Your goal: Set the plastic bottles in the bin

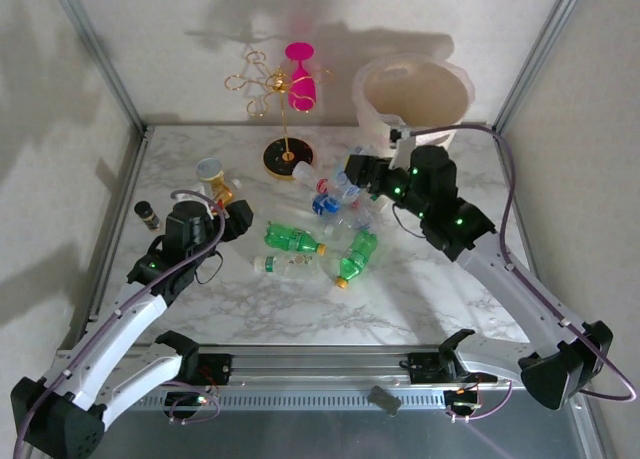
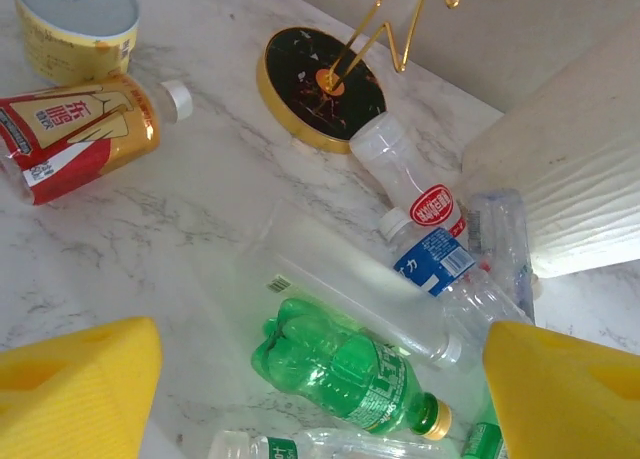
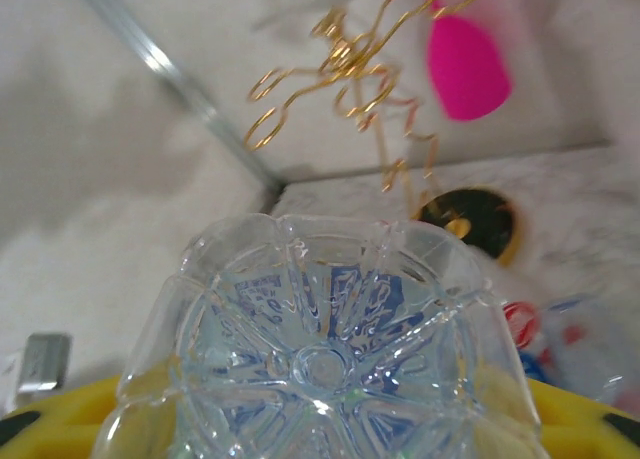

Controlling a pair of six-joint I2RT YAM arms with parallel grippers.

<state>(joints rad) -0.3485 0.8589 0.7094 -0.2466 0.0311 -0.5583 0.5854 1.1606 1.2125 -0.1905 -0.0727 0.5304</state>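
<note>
Bottle [image 3: 322, 351] inside right gripper [image 3: 325, 427]

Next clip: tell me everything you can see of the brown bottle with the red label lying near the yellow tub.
The brown bottle is small, plastic and copper-brown in look. It is wrapped in a red and gold label with printed characters, and its white screw cap is on. It lies on its side on the marble table, cap towards the wire stand's black base. It is close beside the yellow tub; whether they touch cannot be told. Nothing holds it.
</note>
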